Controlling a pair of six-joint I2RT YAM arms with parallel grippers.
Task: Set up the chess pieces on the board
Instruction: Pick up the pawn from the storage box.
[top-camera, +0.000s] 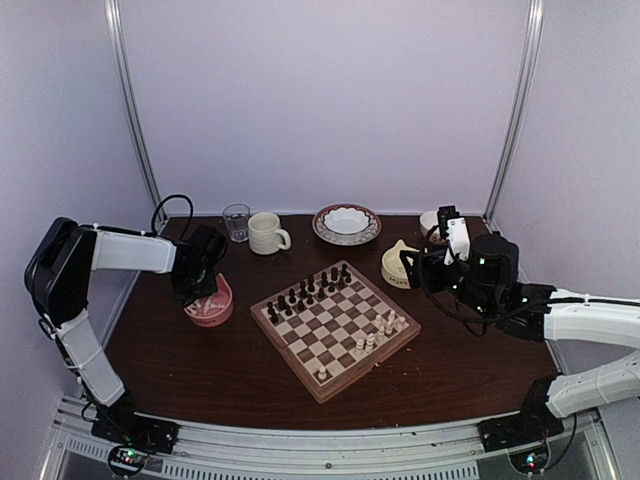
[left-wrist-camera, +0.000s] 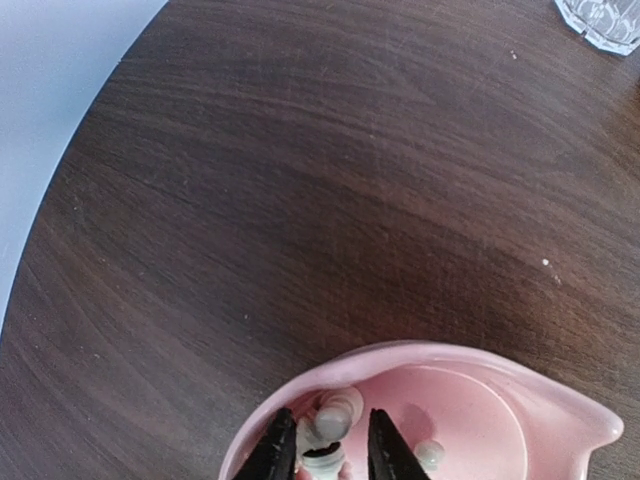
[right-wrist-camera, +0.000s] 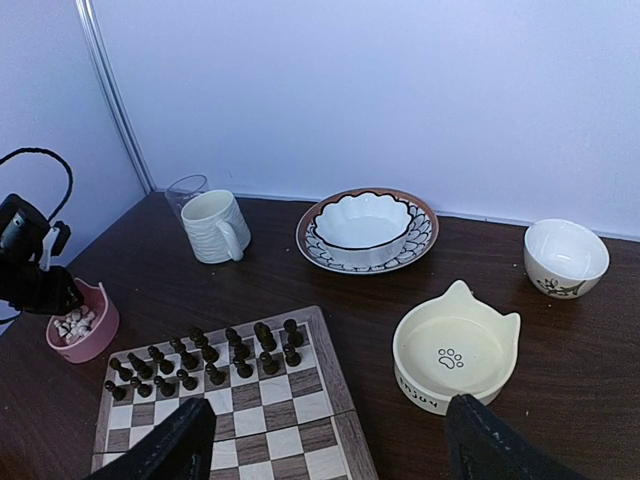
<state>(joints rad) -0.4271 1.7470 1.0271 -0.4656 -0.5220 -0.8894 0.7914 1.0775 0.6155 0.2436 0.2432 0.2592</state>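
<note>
In the pink bowl (left-wrist-camera: 560, 415) at the left of the worktop (left-wrist-camera: 300, 200), the left fingers (left-wrist-camera: 278, 455) are set narrow either side of one of the chess pieces (left-wrist-camera: 338, 408) — a firm grip cannot be told. Others are stood on the board (top-camera: 318, 345), right side. The right fingers (right-wrist-camera: 175, 445) are spread wide well above the worktop — nothing held.

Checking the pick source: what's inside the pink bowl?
Several cream pieces lie in the pink bowl, and the left gripper straddles one. The fingers and the frame edge cover the rest, so the count cannot be seen.
</note>
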